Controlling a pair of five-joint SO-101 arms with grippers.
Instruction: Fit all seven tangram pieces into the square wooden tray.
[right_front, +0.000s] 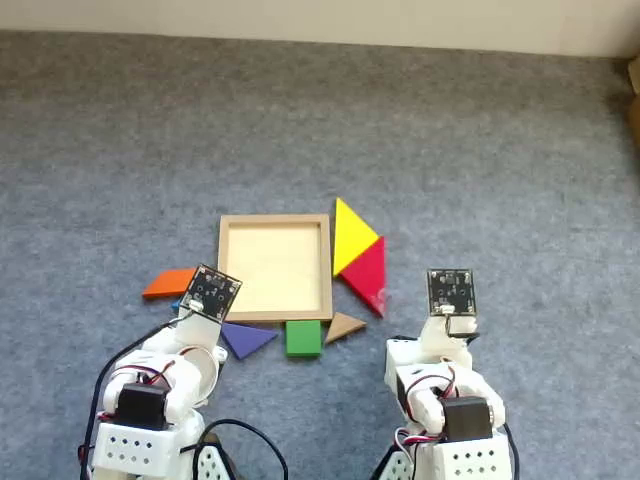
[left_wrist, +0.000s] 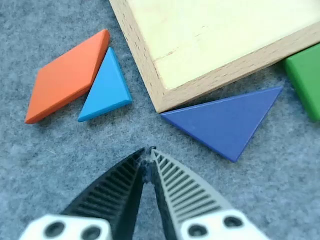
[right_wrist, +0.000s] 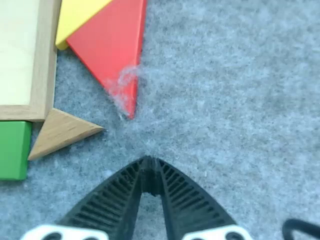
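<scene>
High view: tray sits mid-desk, its floor bare and nothing in it yet. All seven pieces lie outside, ringed round its walls.

Count:
- Yellow triangle and red triangle lie edge to edge on the tray's right.
- Orange parallelogram is off its left wall.
- Indigo triangle, green square and tan triangle run along the near wall.
- The seventh, a light blue triangle, lies flush against the orange piece in the left wrist view.

My left fingers: tips pressed together, nothing between them, over bare desk. The indigo triangle is nearest, just ahead of the tips and off toward the tray side. Its long edge runs along the tray's near rim, almost touching, with the apex pointing back at me. The light blue and orange pieces lie ahead to the other side, a little farther.

My right fingers: closed too, empty, over bare desk. The red triangle's sharp tip points at me from just ahead. The tan triangle is tucked at the tray's corner, just beside the green square.

Judgement: zero of seven placed.
- The left arm is nearer indigo, light blue and orange.
- The right arm is nearer tan, red and yellow.
- Green lies between the two arms.
- For indigo, my fingers must open first, then close across the two short edges. The long edge sits too tight to the rim to get a tip behind it.
</scene>
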